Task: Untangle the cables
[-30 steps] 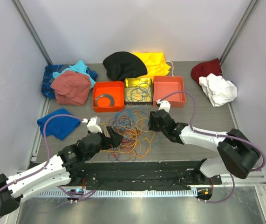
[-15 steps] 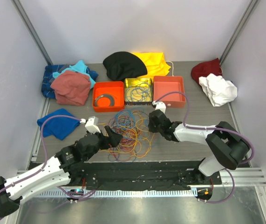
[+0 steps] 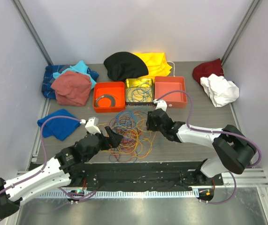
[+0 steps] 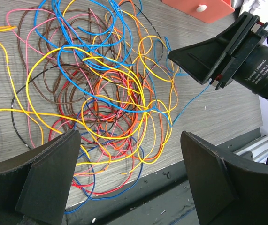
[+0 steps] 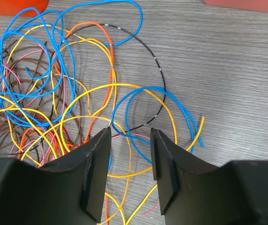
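Surface and room: you are working on a grey wood-grain table [image 3: 209, 117], with pale walls [image 3: 134, 28] closing it in on three sides and metal struts [image 3: 33, 33] running up the back corners. Cloths are lying around the edges. A black one [image 3: 126, 64] and a yellow one [image 3: 155, 63] are at the back. A maroon one [image 3: 208, 70] and a white one [image 3: 219, 90] are at the right. A mixed heap [image 3: 70, 84] is at the back left, and a blue one [image 3: 57, 124] is lying near your left arm.

Containers: three are sitting in a row across the middle of the table.
- An orange tray [image 3: 109, 84] is on the left, holding a grey ring [image 3: 105, 99].
- A yellow tin [image 3: 139, 79] is in the centre, holding loose wires [image 3: 139, 93], mostly blue.
- A second orange tray [image 3: 171, 89] is on the right. It is empty.

Cables: the cables [image 3: 129, 133] are lying in one tangled pile on the bare table. The pile is just in front of the tin and between your two grippers.

Grippers:
- Your left gripper [image 4: 129, 135] is hovering over the left edge of the pile. Its fingers are spread wide and are gripping nothing.
- Your right gripper [image 5: 131, 130] is hanging over the pile's right fringe. Its fingers are standing a narrow gap apart.
- Pink, black and blue strands are crossing under that gap. You cannot tell whether any strand is touching a finger.
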